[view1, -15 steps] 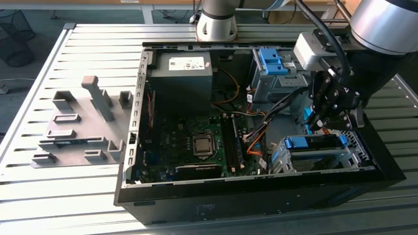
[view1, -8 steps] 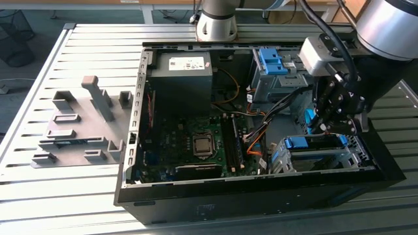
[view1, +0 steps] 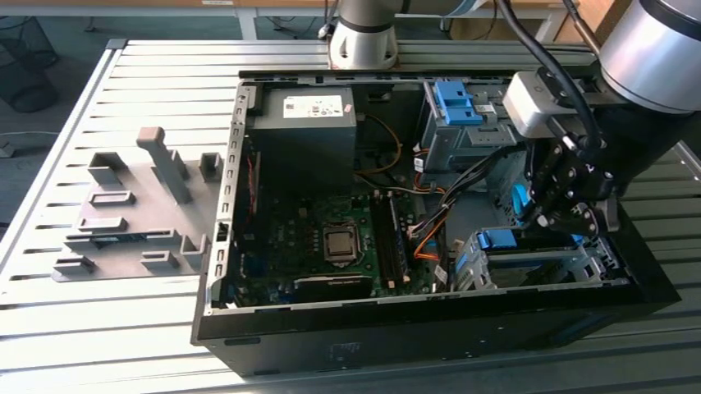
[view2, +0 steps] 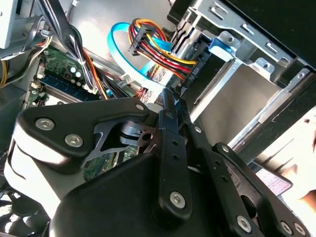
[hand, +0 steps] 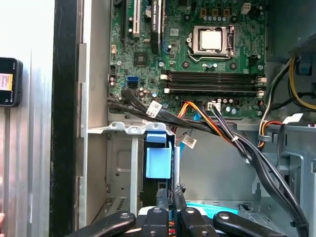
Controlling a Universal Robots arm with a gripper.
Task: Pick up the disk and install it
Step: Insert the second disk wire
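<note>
My gripper (view1: 544, 220) hangs inside the open computer case (view1: 219, 246) at the exterior view's right, just above the lower silver drive cage (view1: 537, 264). In the second wrist view the fingers (view2: 167, 106) lie pressed together with nothing between them, their tips close to a black cable plug (view2: 191, 74). In the first wrist view the gripper (hand: 171, 190) ends right before a blue plastic piece (hand: 158, 160) on the cage. A flat grey face (view2: 237, 98) shows inside the cage; I cannot tell whether it is the disk.
A second cage with a blue latch (view1: 455, 103) stands at the case's back. Cable bundles (hand: 217, 126) and a light blue flat cable (view2: 121, 47) run beside the gripper. The motherboard (view1: 328, 238) and grey power supply (view1: 307, 135) fill the case. A grey fixture (view1: 131, 213) lies outside.
</note>
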